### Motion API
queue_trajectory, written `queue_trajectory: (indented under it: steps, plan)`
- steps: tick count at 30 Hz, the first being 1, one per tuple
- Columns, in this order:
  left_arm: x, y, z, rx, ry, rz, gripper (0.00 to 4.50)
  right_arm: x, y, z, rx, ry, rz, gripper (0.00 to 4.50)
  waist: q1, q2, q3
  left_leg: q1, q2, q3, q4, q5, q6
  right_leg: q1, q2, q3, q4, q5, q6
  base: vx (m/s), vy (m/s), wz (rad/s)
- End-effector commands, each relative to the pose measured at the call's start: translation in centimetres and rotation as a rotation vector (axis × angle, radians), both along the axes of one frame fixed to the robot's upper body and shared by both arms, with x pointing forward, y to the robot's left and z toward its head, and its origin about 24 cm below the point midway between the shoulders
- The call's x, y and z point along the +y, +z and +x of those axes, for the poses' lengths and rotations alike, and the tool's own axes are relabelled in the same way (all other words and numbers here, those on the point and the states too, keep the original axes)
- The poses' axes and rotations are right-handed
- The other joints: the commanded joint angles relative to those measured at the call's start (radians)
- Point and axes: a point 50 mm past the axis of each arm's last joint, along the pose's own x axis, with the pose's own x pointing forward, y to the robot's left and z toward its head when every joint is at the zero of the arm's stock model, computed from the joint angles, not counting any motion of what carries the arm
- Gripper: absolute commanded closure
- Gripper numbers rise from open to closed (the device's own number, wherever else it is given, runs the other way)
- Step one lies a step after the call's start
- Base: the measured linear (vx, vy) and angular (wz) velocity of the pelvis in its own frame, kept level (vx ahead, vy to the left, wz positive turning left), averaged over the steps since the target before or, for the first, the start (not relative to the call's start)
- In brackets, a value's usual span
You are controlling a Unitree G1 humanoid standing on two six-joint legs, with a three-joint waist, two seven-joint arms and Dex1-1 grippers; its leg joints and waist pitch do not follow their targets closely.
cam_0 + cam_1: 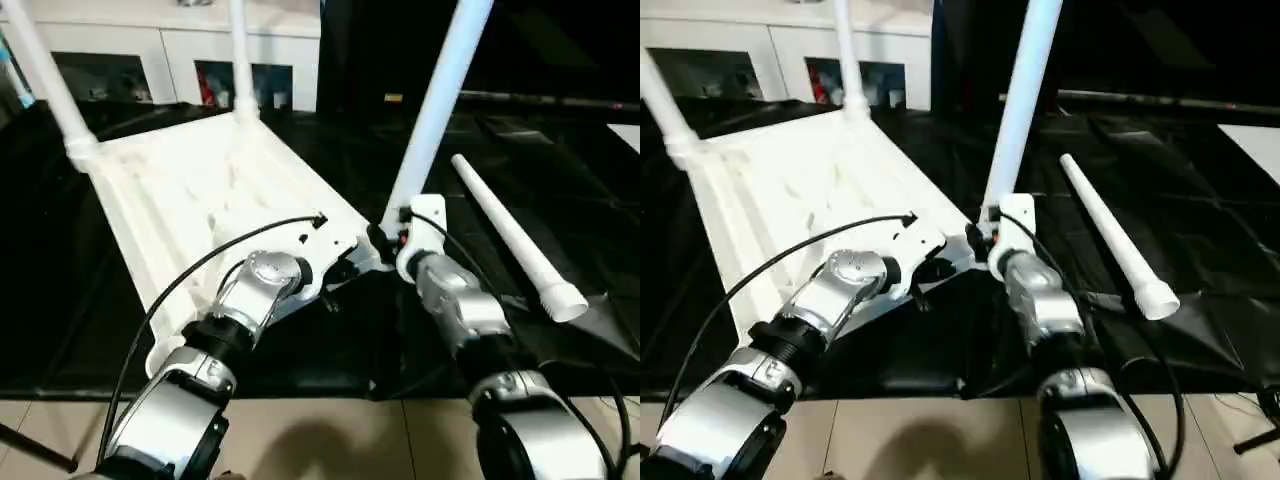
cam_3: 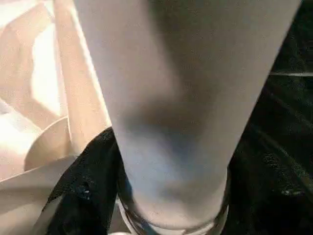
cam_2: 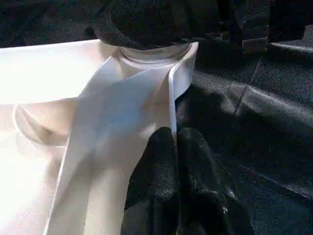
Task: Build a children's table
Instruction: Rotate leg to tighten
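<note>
Tabletop [image 1: 190, 190] of the children's table lies upside down on the black-covered work table [image 1: 560, 130] in the left eye view, ribbed underside up. Two legs stand in its far corner sockets, one at the far left [image 1: 45, 80] and one further right [image 1: 240, 60]. A third leg [image 1: 435, 110] rises tilted from the near right corner, and the right gripper [image 1: 385, 240] sits at its base. The fourth leg [image 1: 515, 240] lies loose on the black cover, well apart to the right of the tabletop. The left gripper [image 1: 330, 270] reaches to the near edge of the tabletop, just beside the right one, over the silver left forearm [image 1: 250, 290]. White cabinets [image 1: 180, 50] stand behind the work table.

From the right eye the same layout shows, with the loose leg lying clear of the right forearm [image 1: 1040, 300].

Left wrist view: the two black fingers [image 3: 156, 191] are pressed together with the thin upright rim of the tabletop pinched between them, near the corner socket [image 3: 151, 54], over which a dark shape hangs, probably the other gripper.

Right wrist view: the tilted leg's thick end sits in the socket, and a black finger [image 2: 83, 191] lies against its side; the jaws stand wide around the tube, gripping it as far as this close view allows
</note>
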Motion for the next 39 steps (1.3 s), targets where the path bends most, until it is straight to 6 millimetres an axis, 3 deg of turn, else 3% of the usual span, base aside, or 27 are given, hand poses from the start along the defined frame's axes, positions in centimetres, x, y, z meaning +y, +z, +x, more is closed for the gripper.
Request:
queue_trajectory:
  steps: [1, 2, 8, 10, 12, 15, 18, 24, 36, 39]
  plan:
    - [-0.5, 1.0, 0.2, -0.050, -0.009, -0.063, 4.50, 1.2, -2.3, -1.1, 0.104, 0.054, 0.001, 1.83, -0.002, -0.012, -0.054, -0.001, -0.005, 0.011, -0.059, -0.190, 0.025, 0.047, -0.035, 0.034, -0.086, -0.184, -0.165, 0.000, 0.000, 0.00]
    - [-0.2, 0.9, 0.2, -0.049, -0.019, -0.062, 4.50, 1.3, -2.1, -1.1, 0.082, 0.074, 0.003, 1.27, -0.002, -0.013, -0.054, -0.001, -0.005, 0.011, -0.060, -0.204, 0.025, 0.046, -0.037, 0.033, -0.089, -0.208, -0.160, 0.000, 0.000, 0.00]
    - [2.4, 0.4, -0.7, -0.018, -0.142, -0.059, 4.50, 0.5, -0.8, -1.3, -0.018, 0.289, -0.046, 0.71, -0.005, -0.015, -0.052, -0.008, -0.004, 0.009, -0.062, -0.201, 0.041, 0.049, -0.038, 0.032, -0.091, -0.235, -0.147, 0.000, 0.000, 0.00]
    - [2.9, 0.3, -0.9, -0.012, -0.168, -0.059, 4.50, 0.2, -0.7, -1.5, -0.023, 0.332, -0.054, 0.65, -0.005, -0.014, -0.055, -0.004, -0.001, 0.011, -0.059, -0.186, 0.053, 0.047, -0.038, 0.034, -0.089, -0.210, -0.157, 0.000, 0.000, 0.00]
    - [4.1, 0.4, -1.5, 0.000, -0.247, -0.068, 4.50, -0.8, -0.4, -2.2, -0.037, 0.465, -0.074, 0.65, -0.002, -0.012, -0.057, -0.007, 0.001, 0.011, -0.058, -0.142, 0.059, 0.051, -0.036, 0.032, -0.079, -0.130, -0.182, 0.000, 0.000, 0.00]
    - [5.3, 0.6, -2.2, 0.047, -0.338, -0.089, 4.50, -2.1, -0.3, -3.1, -0.033, 0.588, -0.108, 0.65, -0.001, -0.010, -0.056, -0.006, 0.003, 0.014, -0.055, -0.132, 0.075, 0.050, -0.035, 0.034, -0.071, -0.067, -0.208, 0.000, 0.000, 0.00]
    - [6.0, 0.8, -2.5, 0.058, -0.366, -0.085, 4.50, -2.6, -0.2, -3.5, -0.036, 0.652, -0.107, 0.65, 0.001, -0.007, -0.055, -0.001, 0.004, 0.014, -0.057, -0.166, 0.068, 0.047, -0.036, 0.033, -0.073, -0.092, -0.223, 0.000, 0.000, 0.00]
    - [6.7, 1.1, -2.8, 0.064, -0.395, -0.090, 4.50, -2.6, 0.1, -3.8, -0.052, 0.712, -0.096, 0.65, 0.001, -0.008, -0.055, -0.002, 0.004, 0.013, -0.058, -0.169, 0.053, 0.048, -0.036, 0.034, -0.072, -0.100, -0.219, 0.000, 0.000, 0.00]
    - [7.0, 1.0, -3.2, 0.077, -0.418, -0.099, 4.50, -2.3, 0.0, -4.6, -0.057, 0.787, -0.053, 1.68, 0.003, -0.009, -0.056, -0.001, 0.005, 0.014, -0.056, -0.149, 0.060, 0.049, -0.037, 0.034, -0.068, -0.075, -0.227, 0.000, 0.000, 0.00]
    - [6.9, 0.9, -3.3, 0.077, -0.409, -0.097, 4.50, -2.3, -0.4, -4.5, -0.047, 0.739, -0.032, 1.73, 0.003, -0.010, -0.056, -0.002, 0.004, 0.014, -0.056, -0.145, 0.060, 0.050, -0.036, 0.034, -0.068, -0.073, -0.225, 0.000, 0.000, 0.00]
